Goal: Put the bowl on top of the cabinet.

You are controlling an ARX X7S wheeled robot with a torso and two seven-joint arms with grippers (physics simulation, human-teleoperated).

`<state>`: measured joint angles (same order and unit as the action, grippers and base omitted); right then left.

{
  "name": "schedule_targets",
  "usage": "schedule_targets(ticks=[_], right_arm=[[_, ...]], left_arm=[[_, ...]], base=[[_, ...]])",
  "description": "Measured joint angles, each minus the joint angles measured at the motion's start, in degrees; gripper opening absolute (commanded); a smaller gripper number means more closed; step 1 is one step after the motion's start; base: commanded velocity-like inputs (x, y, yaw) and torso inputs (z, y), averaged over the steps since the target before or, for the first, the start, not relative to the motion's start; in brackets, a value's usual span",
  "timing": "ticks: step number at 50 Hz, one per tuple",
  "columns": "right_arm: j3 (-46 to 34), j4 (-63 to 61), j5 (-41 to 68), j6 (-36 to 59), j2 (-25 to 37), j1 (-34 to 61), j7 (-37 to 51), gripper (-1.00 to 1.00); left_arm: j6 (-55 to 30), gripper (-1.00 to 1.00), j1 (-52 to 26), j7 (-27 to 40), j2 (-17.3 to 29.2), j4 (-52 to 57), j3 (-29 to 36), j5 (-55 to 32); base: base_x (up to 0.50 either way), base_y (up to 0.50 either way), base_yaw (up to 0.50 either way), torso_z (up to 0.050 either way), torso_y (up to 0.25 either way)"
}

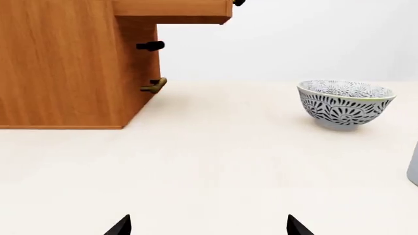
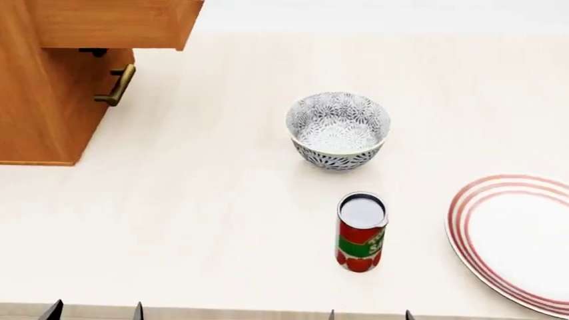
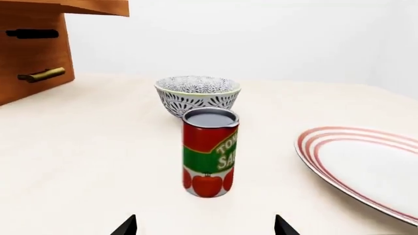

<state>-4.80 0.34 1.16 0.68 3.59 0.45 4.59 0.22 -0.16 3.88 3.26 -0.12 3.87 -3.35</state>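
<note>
On the pale tabletop (image 2: 204, 220) the patterned bowl (image 2: 338, 130) stands upright near the middle, well apart from the wooden cabinet (image 2: 44, 87) at the far left (wide bare surface between), with the tomato sauce can (image 2: 361, 231) just before it, the red-ringed plate (image 2: 520, 240) at the right edge, and the left gripper (image 1: 207, 226) and right gripper (image 3: 205, 226) both spread and empty at the near edge.

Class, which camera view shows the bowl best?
The head view: the bowl is seen whole from above, empty, standing apart from the can. The left wrist view shows only its side, off to one edge. In the right wrist view the can hides part of it.
</note>
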Motion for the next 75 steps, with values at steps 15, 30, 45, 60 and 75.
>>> schedule_targets(ticks=[15,30,45,60,75], right_arm=[[-1.5,0.5,0.7,-0.2,1.1,0.2,1.3,1.0],[-2.8,0.6,1.5,-0.3,2.1,0.4,2.5,1.0],[-3.7,-0.9,2.3,1.1,3.0,0.4,3.6,1.0],[-4.2,0.0,3.5,-0.2,3.3,0.4,4.5,1.0],[-5.0,0.1,3.8,1.6,4.0,1.1,5.6,1.0]], left_arm=[[0.1,1.0,-0.2,1.2,1.2,-0.2,1.5,-1.1],[0.3,1.0,-0.3,2.2,2.3,-0.4,2.8,-2.0],[0.3,1.0,-0.4,3.1,3.1,-0.3,3.8,-2.8],[0.4,1.0,-0.5,3.9,3.9,-0.4,4.6,-3.5],[-0.4,1.0,-1.0,4.9,4.6,-0.4,5.6,-3.4]], base=[[0.0,0.5,0.0,0.0,0.0],[0.0,0.5,0.0,0.0,0.0],[0.0,0.5,0.0,0.0,0.0],[0.0,0.22,0.0,0.0,0.0],[0.0,0.0,0.0,0.0,0.0]])
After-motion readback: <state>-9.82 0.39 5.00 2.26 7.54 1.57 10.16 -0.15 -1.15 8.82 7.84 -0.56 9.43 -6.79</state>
